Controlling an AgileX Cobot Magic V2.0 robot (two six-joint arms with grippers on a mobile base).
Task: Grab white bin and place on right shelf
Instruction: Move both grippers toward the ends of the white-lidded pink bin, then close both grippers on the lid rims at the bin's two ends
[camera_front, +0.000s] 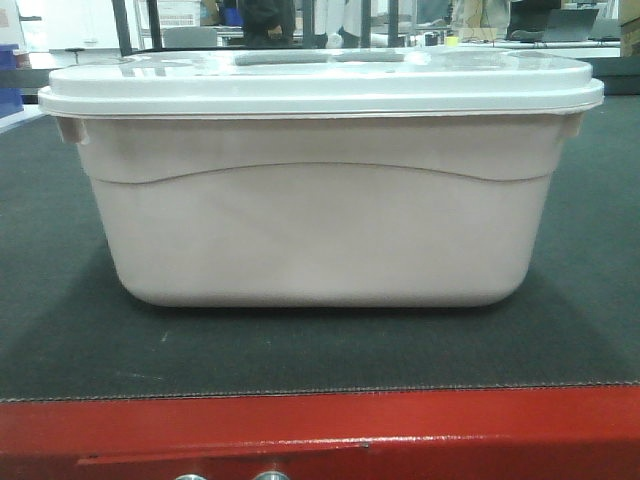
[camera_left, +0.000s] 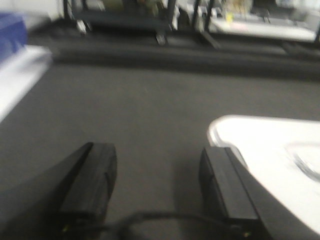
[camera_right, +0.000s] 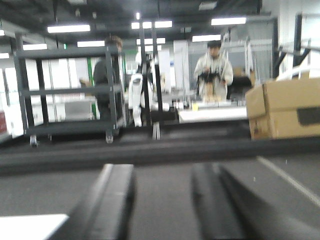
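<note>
White bin (camera_front: 310, 230) sits upright on the dark mat (camera_front: 300, 350) of the desk (camera_front: 320, 430), broadside to the front camera and filling most of that view. Flat white lid (camera_front: 320, 85) is on and overhangs the tub all round. The curved ridge runs across the near wall. The desk's red front edge is just in front of the bin, with a strip of mat between them.

Left tool (camera_left: 156, 172): jaws spread wide, only mat between them, holding nothing. It is at the bin's left end, and the rounded lid corner shows just beside its right-hand finger (camera_left: 222, 182). Contact or a small gap, can't tell; the frame is blurred.

Right tool (camera_right: 160, 197): jaws apart, nothing held, mat in the gap. A white patch (camera_right: 27, 227) at the bottom-left of this view, beside the left-hand finger (camera_right: 107, 200), is too cropped to identify.

Blue bin (camera_front: 8, 75) is behind the white bin, off its left end. In the right wrist view, well beyond the desk: a dark rack (camera_right: 65, 90), a person (camera_right: 214, 70) in a light top, and a cardboard box (camera_right: 282, 107) on the right.
</note>
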